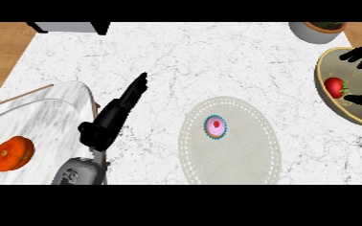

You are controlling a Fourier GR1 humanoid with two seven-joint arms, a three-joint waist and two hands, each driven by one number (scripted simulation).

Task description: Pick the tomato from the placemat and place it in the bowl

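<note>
A red tomato [334, 87] with a green stem lies inside the olive bowl [321, 67] at the counter's right edge. My right hand [351, 55] shows only as black fingers at the picture's right edge. They are spread wide above and below the tomato, over the bowl, and the upper fingers stand clear of it. The round beige placemat [240, 158] lies at the front middle, with a small pink cupcake [216, 126] on it. To the placemat's left, my left hand [117, 112] is open, its straight fingers pointing up and to the right, with nothing in it.
A marble tray [56, 105] at the left holds an orange fruit [16, 153]. A grey pot [317, 31] stands at the back right, and a dark object [71, 27] at the back left. Wood floor shows past the counter's left edge.
</note>
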